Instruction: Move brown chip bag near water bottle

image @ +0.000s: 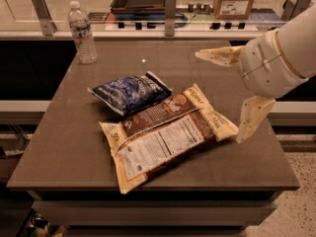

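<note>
A dark tabletop (74,152) carries two snack bags and one bottle. The tool (219,97) hangs over its right side with both cream fingers spread wide apart, holding nothing. One brown chip bag (168,139) lies flat, left of and below the tool, its right corner close beside the lower finger. Its white nutrition panel faces up, but the print cannot be read. One smaller blue bag (129,92) lies left of the tool, meeting the brown bag's far edge. One water bottle (82,32) stands upright well to the tool's left, at the far corner, its pale label unreadable.
</note>
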Available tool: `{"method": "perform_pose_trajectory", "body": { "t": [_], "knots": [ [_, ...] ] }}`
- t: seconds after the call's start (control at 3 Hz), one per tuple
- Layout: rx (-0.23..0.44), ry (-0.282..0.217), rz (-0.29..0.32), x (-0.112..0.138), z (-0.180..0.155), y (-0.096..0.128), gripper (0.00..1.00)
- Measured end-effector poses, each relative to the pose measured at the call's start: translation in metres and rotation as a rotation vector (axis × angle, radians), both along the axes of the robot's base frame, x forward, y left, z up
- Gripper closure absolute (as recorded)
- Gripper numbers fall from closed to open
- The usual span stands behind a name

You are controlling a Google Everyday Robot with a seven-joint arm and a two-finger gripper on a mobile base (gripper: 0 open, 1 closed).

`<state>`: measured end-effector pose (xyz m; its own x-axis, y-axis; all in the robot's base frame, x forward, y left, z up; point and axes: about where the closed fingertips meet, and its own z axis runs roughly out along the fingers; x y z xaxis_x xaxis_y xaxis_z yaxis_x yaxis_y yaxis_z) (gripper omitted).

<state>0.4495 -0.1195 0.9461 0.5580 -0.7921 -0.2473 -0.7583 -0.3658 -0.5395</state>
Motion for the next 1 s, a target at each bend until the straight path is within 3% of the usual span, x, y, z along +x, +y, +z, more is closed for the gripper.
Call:
{"method": "perform_pose_trajectory", "body": {
  "t": [0.33,0.67,1.0],
  "knots": [
    [-0.094,-0.053,-0.107,0.001,-0.007,0.013,0.0],
    [-0.108,-0.043,-0.195,0.006,-0.011,0.001,0.0],
    [-0.105,-0.042,-0.193,0.006,-0.01,0.002,0.0]
  ]
}}
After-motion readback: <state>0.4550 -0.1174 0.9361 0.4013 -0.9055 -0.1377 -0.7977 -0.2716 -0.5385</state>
